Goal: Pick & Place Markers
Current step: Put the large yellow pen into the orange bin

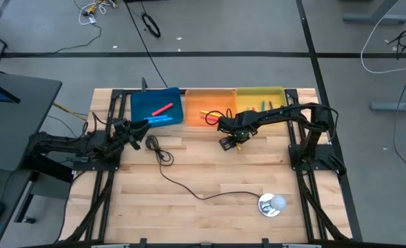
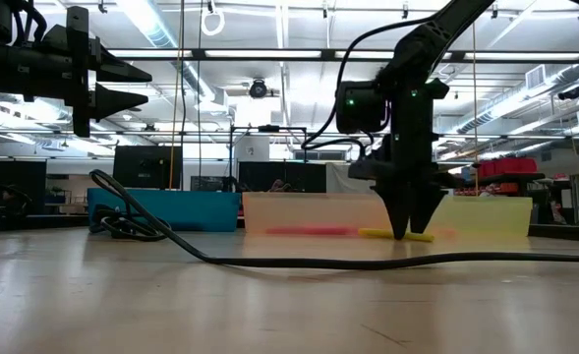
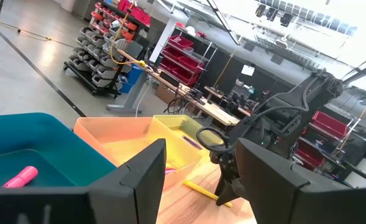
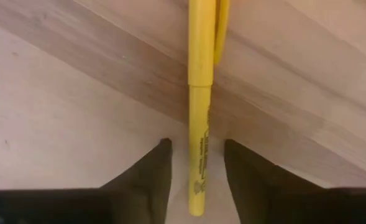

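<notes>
A: How far along is the sorting?

B: Mostly done, I'd judge: markers lie in the blue tray point(image 1: 139, 109), orange tray point(image 1: 192, 98) and yellow tray point(image 1: 280, 91).

A: What's left?

B: One yellow marker point(image 4: 199, 112) on the table point(image 1: 209, 172). The right gripper point(image 4: 195, 163) straddles it, fingers narrowly apart, not yet gripping. The left gripper point(image 1: 138, 136) waits half-open beside the blue tray.
</notes>
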